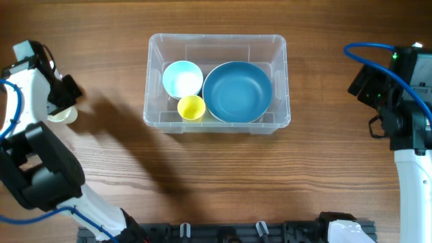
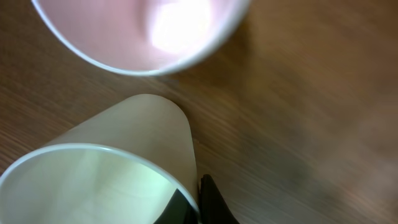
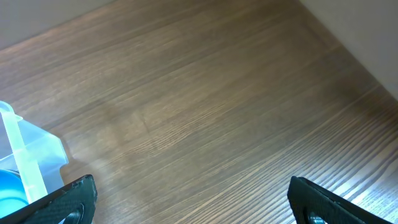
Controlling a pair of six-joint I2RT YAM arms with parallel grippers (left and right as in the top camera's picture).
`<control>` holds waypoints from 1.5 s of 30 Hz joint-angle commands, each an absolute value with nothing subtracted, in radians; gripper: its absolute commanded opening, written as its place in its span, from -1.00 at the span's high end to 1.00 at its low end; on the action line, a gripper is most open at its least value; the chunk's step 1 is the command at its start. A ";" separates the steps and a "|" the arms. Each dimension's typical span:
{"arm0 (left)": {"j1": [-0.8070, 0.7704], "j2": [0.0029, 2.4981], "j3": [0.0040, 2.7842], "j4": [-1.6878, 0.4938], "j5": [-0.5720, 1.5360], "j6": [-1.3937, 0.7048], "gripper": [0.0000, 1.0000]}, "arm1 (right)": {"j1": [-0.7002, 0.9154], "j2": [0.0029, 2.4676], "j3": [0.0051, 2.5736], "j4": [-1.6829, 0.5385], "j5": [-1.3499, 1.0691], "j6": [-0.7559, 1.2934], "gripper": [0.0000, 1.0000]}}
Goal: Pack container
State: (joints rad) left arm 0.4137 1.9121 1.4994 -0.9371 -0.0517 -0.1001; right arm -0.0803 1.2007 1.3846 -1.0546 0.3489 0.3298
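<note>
The clear plastic container [image 1: 217,36] stands at the middle back of the table. It holds a light-blue bowl [image 1: 182,78], a small yellow cup [image 1: 191,107] and a large blue bowl [image 1: 237,92]. My left gripper [image 1: 66,101] is at the far left, shut on the rim of a pale cream cup [image 1: 64,115]. In the left wrist view one finger is inside the cup [image 2: 124,143] and one outside it, with the gripper [image 2: 198,202] low over the wood. My right gripper [image 3: 193,186] is open and empty over bare table, right of the container's corner [image 3: 25,149].
A pink-white bowl or cup [image 2: 124,31] sits just beyond the held cup in the left wrist view; in the overhead view it is hidden by the left arm. The right arm's body [image 1: 405,108] stands at the table's right edge.
</note>
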 commanded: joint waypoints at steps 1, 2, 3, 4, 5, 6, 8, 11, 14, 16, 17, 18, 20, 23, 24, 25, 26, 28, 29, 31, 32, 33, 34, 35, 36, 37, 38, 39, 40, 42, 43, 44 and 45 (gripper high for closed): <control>0.334 1.766 1.552 -0.935 -0.007 -0.139 0.92 | -0.083 1.208 1.395 -1.052 0.366 0.343 -0.99; 0.311 1.740 1.552 -0.935 -0.007 -0.139 0.92 | -0.083 1.208 1.395 -1.052 0.366 0.343 -0.99; 0.287 1.715 1.552 -0.935 -0.007 -0.139 0.92 | -0.083 1.208 1.395 -1.052 0.366 0.343 -1.00; 0.261 1.687 1.552 -0.935 -0.007 -0.139 0.92 | -0.083 1.208 1.395 -1.052 0.366 0.343 -1.00; 0.224 1.652 1.552 -0.935 -0.007 -0.139 0.92 | -0.083 1.208 1.395 -1.052 0.366 0.343 -1.00; 0.191 1.623 1.552 -0.935 -0.007 -0.139 0.92 | -0.083 1.208 1.395 -1.052 0.366 0.343 -0.99; 0.129 1.568 1.552 -0.935 -0.007 -0.139 0.92 | -0.083 1.208 1.395 -1.052 0.366 0.343 -1.00; -0.023 1.458 1.552 -0.935 -0.008 -0.139 0.92 | -0.083 1.208 1.395 -1.052 0.366 0.343 -0.99; -0.148 1.394 1.552 -0.936 -0.008 -0.139 0.92 | -0.083 1.208 1.395 -1.052 0.366 0.343 -0.99; -0.236 1.369 1.552 -0.939 -0.008 -0.139 0.92 | -0.083 1.208 1.395 -1.052 0.366 0.343 -0.99; -0.277 1.363 1.552 -0.942 -0.008 -0.139 0.92 | -0.083 1.208 1.395 -1.052 0.366 0.343 -1.00; -0.316 1.363 1.552 -0.948 -0.008 -0.139 0.92 | -0.083 1.208 1.395 -1.052 0.366 0.343 -1.00; -0.383 1.374 1.551 -0.964 -0.008 -0.139 0.92 | -0.083 1.208 1.395 -1.052 0.366 0.343 -0.99; -0.457 1.407 1.551 -0.995 -0.008 -0.139 0.92 | -0.083 1.208 1.395 -1.052 0.366 0.343 -1.00; -0.475 1.422 1.551 -1.001 -0.008 -0.139 0.92 | -0.083 1.208 1.395 -1.052 0.366 0.343 -0.99; -0.489 1.437 1.551 -1.005 -0.008 -0.139 0.92 | -0.083 1.208 1.395 -1.052 0.366 0.344 -0.99; -0.502 1.453 1.551 -1.008 -0.008 -0.139 0.92 | -0.083 1.208 1.395 -1.052 0.366 0.343 -0.99; -0.522 1.488 1.551 -1.015 -0.008 -0.139 0.92 | -0.083 1.208 1.395 -1.052 0.366 0.343 -1.00; -0.529 1.506 1.551 -1.019 -0.008 -0.139 0.92 | -0.083 1.208 1.395 -1.052 0.366 0.343 -0.99; -0.540 1.540 1.551 -1.035 -0.008 -0.139 0.92 | -0.083 1.208 1.395 -1.052 0.366 0.343 -1.00; -0.544 1.559 1.551 -1.042 -0.008 -0.139 0.92 | -0.083 1.208 1.395 -1.052 0.366 0.343 -0.99; -0.547 1.575 1.551 -1.050 -0.008 -0.139 0.92 | -0.083 1.208 1.395 -1.052 0.366 0.343 -1.00; -0.548 1.592 1.551 -1.057 -0.007 -0.140 0.92 | -0.083 1.208 1.395 -1.052 0.366 0.343 -0.99; -0.548 1.606 1.551 -1.065 -0.007 -0.143 0.92 | -0.083 1.208 1.395 -1.052 0.366 0.343 -0.99; -0.548 1.621 1.551 -1.073 -0.008 -0.143 0.92 | -0.083 1.208 1.395 -1.052 0.366 0.343 -1.00; -0.548 1.633 1.551 -1.082 -0.008 -0.143 0.92 | -0.083 1.208 1.395 -1.052 0.366 0.343 -0.99; -0.548 1.645 1.551 -1.091 -0.008 -0.143 0.92 | -0.083 1.208 1.395 -1.052 0.366 0.343 -0.99; -0.547 1.656 1.551 -1.098 -0.008 -0.143 0.92 | -0.083 1.208 1.395 -1.052 0.366 0.343 -0.99; -0.547 1.669 1.551 -1.106 -0.009 -0.143 0.92 | -0.083 1.208 1.395 -1.052 0.366 0.343 -0.99; -0.547 1.684 1.551 -1.115 -0.012 -0.143 0.93 | -0.083 1.208 1.395 -1.052 0.366 0.343 -0.99; -0.547 1.690 1.551 -1.117 -0.012 -0.143 0.92 | -0.083 1.208 1.395 -1.052 0.366 0.344 -1.00; -0.547 1.697 1.551 -1.117 -0.012 -0.143 0.92 | -0.083 1.208 1.395 -1.052 0.366 0.343 -0.99; -0.547 1.699 1.551 -1.117 -0.012 -0.143 0.92 | -0.083 1.208 1.395 -1.052 0.366 0.343 -1.00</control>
State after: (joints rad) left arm -0.5434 1.6806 1.5402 -1.1137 -0.0124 -0.1337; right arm -0.0803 1.2007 1.3846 -1.0546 0.3489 0.3298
